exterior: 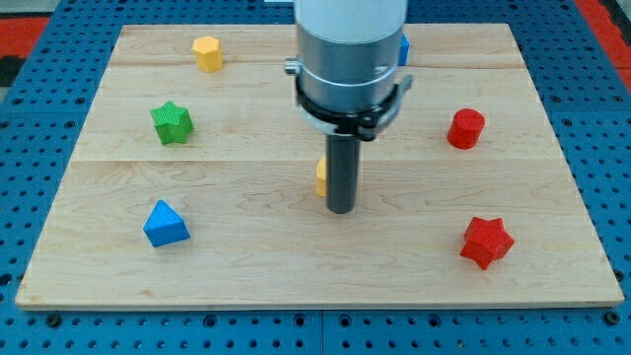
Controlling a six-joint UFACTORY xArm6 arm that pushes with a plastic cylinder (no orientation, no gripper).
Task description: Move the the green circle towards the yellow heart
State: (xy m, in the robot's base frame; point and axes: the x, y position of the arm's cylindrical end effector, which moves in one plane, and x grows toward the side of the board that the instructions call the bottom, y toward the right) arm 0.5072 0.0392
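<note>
Near the board's centre, my tip (340,209) is moving just in front of a yellow block (321,177) largely hidden behind the rod, perhaps the heart. No green circle shows; only 1 green star (172,122) sits at the view's left. No gripper exists to open or close.

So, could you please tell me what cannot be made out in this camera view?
- Green circle: not visible anywhere; it may lie behind the arm's grey body.
- Yellow block: only a sliver shows left of the rod, so its shape cannot be told; my tip is right beside it.
- Blue block: only an edge shows right of the arm's body, shape unknown.
</note>
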